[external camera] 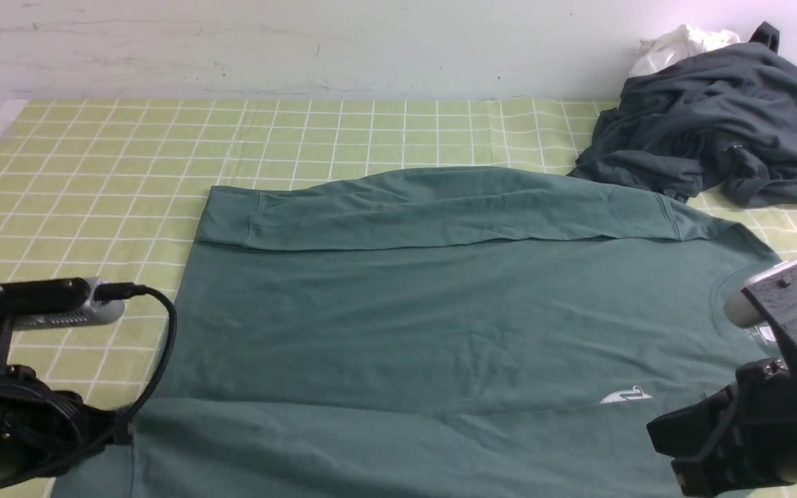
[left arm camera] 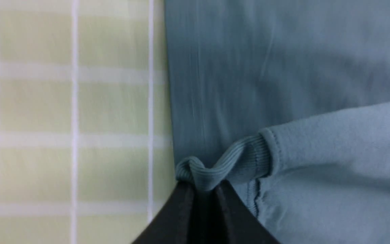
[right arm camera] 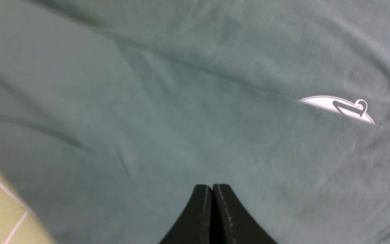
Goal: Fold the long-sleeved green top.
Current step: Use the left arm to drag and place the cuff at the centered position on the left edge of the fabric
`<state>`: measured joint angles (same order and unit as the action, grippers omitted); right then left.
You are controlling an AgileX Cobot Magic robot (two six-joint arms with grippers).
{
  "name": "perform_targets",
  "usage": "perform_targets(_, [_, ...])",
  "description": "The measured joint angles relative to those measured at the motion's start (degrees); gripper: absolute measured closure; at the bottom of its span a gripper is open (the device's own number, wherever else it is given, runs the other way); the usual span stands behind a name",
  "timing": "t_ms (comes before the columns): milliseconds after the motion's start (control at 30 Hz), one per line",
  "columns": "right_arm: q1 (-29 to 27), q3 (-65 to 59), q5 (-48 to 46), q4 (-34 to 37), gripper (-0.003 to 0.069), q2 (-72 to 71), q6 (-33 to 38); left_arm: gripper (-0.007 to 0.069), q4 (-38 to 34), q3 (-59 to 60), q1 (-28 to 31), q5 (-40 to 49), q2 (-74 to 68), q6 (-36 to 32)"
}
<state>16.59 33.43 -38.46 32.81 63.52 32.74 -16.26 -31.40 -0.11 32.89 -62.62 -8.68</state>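
The green long-sleeved top (external camera: 440, 318) lies flat on the checked cloth, its hem to the left and its neck to the right. The far sleeve is folded across the body along the back edge. My left gripper (left arm camera: 204, 189) is shut on the ribbed cuff (left arm camera: 229, 162) of the near sleeve, at the top's hem edge; in the front view it (external camera: 118, 425) is at the lower left. My right gripper (right arm camera: 212, 187) is shut and empty just above the chest, near the white logo (right arm camera: 337, 106); in the front view it (external camera: 675, 443) is at the lower right.
A dark charcoal-grey garment (external camera: 710, 131) is heaped at the back right, with a small white cloth (external camera: 682, 41) behind it. The yellow-green checked tablecloth (external camera: 94, 159) shows to the left of and behind the top. A pale wall bounds the back.
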Motion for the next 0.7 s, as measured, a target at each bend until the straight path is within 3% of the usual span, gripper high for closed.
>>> perform_targets(200, [0.0,0.0,0.43,0.0,0.0666,0.0,0.0,0.0584,-0.7,-7.83,0.0,-3.72,-5.65,-4.97])
perform_targets(567, [0.0,0.0,0.43,0.0,0.0666,0.0,0.0,0.0571,-0.81,-33.7,0.0,3.8,-33.47,-6.24])
perform_targets(700, [0.0,0.0,0.43,0.16,0.0666,0.0,0.0,0.0466,-0.57,-47.0,0.0,10.59,-46.16,-7.85])
